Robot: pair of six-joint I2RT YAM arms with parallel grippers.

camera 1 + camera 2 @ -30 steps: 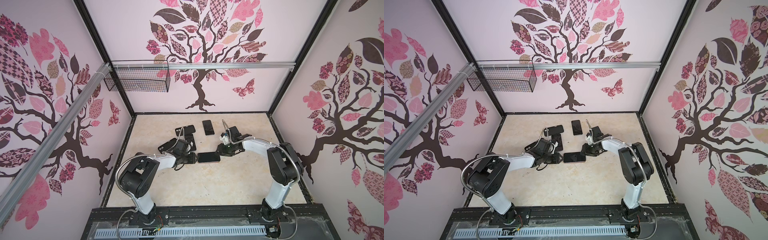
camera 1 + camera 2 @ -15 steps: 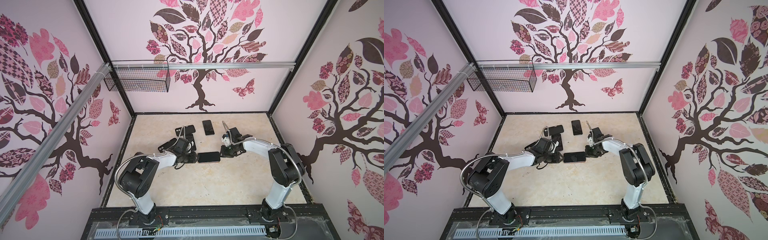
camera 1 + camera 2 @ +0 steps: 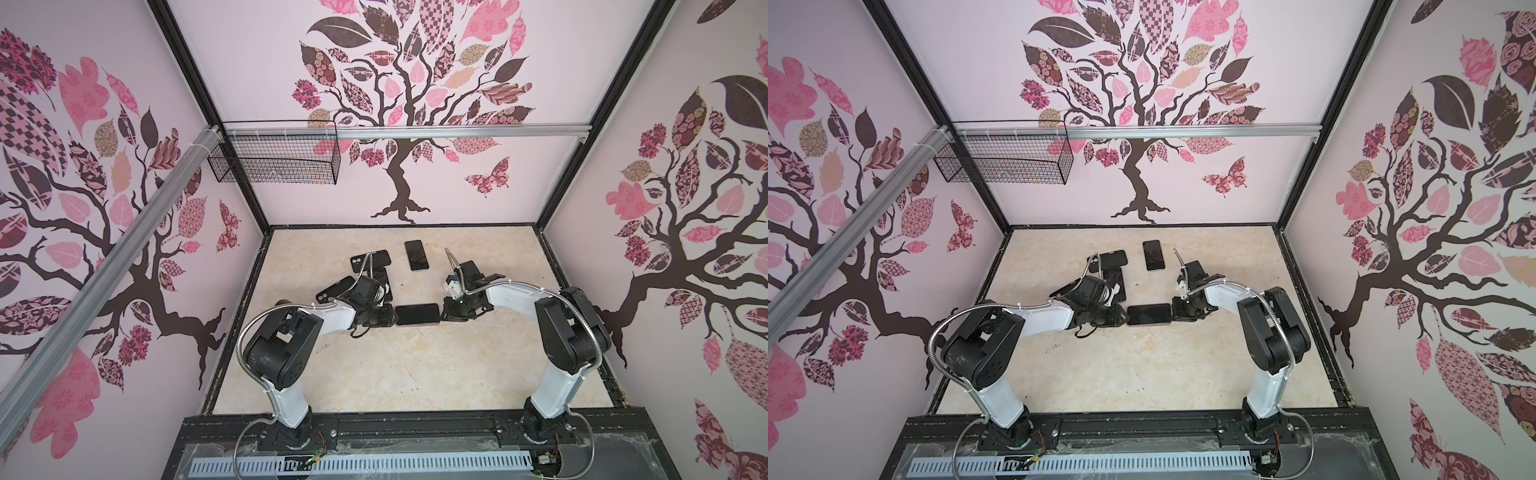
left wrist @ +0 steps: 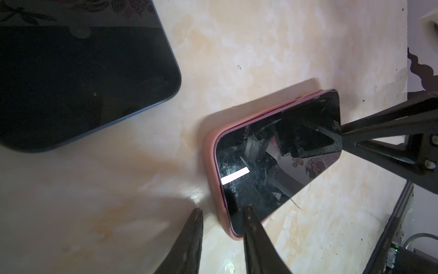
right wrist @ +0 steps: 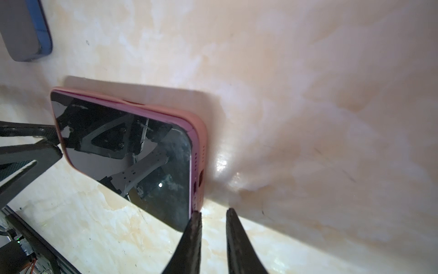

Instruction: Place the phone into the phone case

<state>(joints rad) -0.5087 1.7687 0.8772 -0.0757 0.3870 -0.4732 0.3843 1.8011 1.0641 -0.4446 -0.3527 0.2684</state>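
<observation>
Phone (image 3: pixel 417 314) lies flat, screen up, mid-table between the two arms, long side running across in both top views, sitting in a pink case (image 4: pixel 214 180). Left gripper (image 4: pixel 222 211) is at one short end with its jaws parted a little. One finger (image 4: pixel 254 234) has its tip on the screen corner. The outer finger (image 4: pixel 189 242) is off the case over bare table (image 4: pixel 94 189), and a strip of table shows between it and the case rim, so it clamps nothing. Right gripper (image 5: pixel 213 212) is at the opposite short end, jaws a narrow slit apart with only table in the gap. One fingertip (image 5: pixel 195 220) touches the case corner by the port cutout; it holds nothing. Each wrist view also shows the opposite gripper's tip against the far end of the phone. Screen is black and glossy, smudged and scratched, mirroring the grippers. Phone frame looks purple-pink; case is salmon pink with a row of holes and a slot at one end. Along one long edge the case lip shows a step; fully seated or not, cannot tell. Counts: one cased phone; one bare dark phone (image 3: pixel 417 255) farther back, apart; three dark slabs (image 3: pixel 370 261) clustered by the left arm, overlapping, two with camera cutouts, phones or cases cannot tell; two arms, two grippers; one wire basket (image 3: pixel 272 160) on the back rail.
</observation>
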